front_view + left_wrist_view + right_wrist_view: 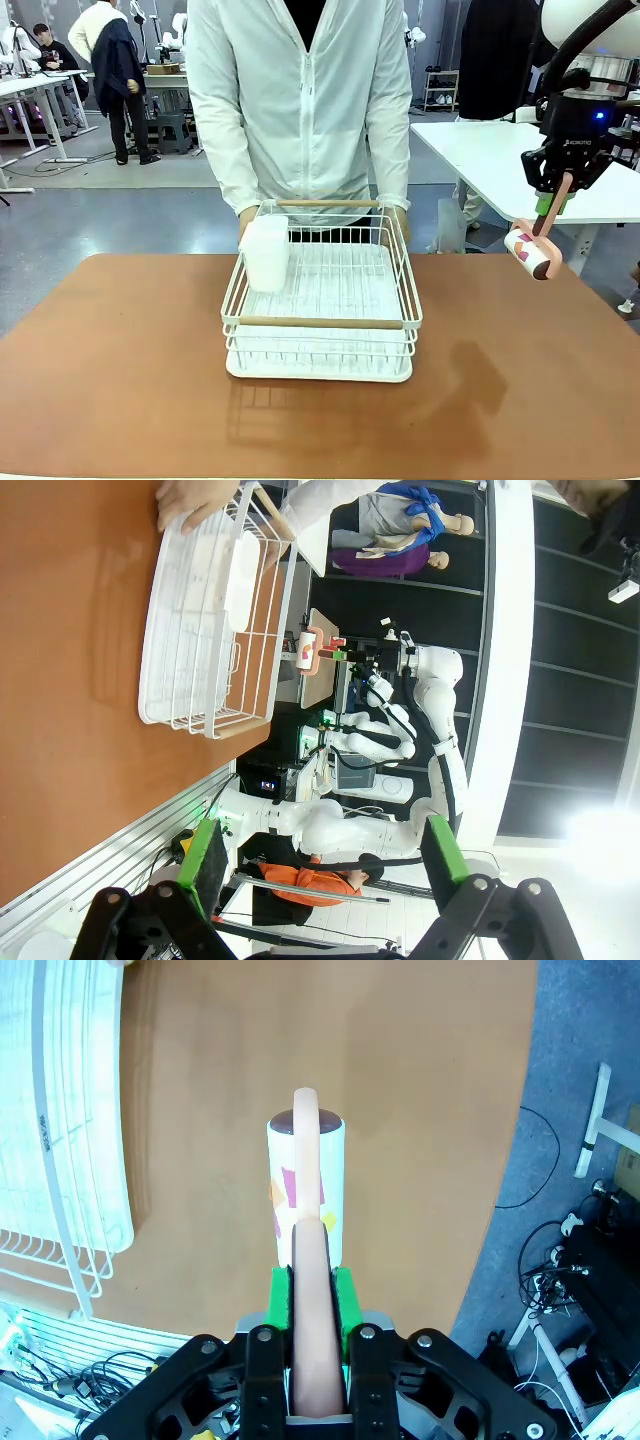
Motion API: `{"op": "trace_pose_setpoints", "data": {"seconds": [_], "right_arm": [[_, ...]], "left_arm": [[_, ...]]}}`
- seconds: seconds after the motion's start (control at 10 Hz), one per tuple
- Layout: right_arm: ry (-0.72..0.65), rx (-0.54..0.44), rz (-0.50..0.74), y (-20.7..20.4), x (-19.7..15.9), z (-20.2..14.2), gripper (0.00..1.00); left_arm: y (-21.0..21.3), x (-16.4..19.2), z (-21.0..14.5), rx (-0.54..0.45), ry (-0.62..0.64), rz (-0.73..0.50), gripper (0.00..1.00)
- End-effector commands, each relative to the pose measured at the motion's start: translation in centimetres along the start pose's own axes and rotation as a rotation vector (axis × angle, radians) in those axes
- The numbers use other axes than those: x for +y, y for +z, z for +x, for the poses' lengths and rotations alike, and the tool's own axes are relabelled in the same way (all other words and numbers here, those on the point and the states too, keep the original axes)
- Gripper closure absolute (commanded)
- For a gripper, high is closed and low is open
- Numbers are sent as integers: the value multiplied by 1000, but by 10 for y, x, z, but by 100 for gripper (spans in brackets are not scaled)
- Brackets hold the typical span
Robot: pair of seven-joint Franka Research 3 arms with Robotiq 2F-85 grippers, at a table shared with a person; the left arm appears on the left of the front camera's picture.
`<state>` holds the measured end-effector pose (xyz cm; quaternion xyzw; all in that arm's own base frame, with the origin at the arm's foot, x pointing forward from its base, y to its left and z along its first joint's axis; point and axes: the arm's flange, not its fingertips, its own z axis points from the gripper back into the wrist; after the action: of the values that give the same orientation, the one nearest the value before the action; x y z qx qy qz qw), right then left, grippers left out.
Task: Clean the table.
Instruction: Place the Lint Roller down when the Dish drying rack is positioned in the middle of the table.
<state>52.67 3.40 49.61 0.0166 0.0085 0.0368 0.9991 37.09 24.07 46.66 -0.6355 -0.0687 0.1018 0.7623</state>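
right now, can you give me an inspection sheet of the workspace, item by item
surface: brown table, top bare apart from the rack; no dirt that I can make out
job's things: lint roller with coloured scraps stuck to its roll, held above the table's right edge
clutter: white wire rack mid-table, white container inside; a person's hands on its far end
grippers: right tool shut on the lint roller's pink handle; left tool open, nothing in it
cables: loose cables on the floor beside the table
surroundings: white tables, people farther off
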Motion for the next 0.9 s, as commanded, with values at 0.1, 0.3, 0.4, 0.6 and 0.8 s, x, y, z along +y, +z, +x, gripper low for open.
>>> {"op": "trace_pose_setpoints", "data": {"seconds": [0.1, 0.3, 0.4, 0.6, 0.8], "right_arm": [[-8, -4, -18, 3, -1, 1, 79], [-8, -4, -18, 3, -1, 1, 79], [-8, -4, -18, 3, -1, 1, 79], [-8, -4, -18, 3, -1, 1, 79], [-8, -4, -18, 3, -1, 1, 79]], "left_arm": [[2, -1, -3, -4, -2, -4, 0], [2, -1, -3, -4, -2, -4, 0], [2, -1, -3, -4, -2, -4, 0], [2, -1, -3, -4, -2, -4, 0], [2, -1, -3, -4, -2, -4, 0]]}}
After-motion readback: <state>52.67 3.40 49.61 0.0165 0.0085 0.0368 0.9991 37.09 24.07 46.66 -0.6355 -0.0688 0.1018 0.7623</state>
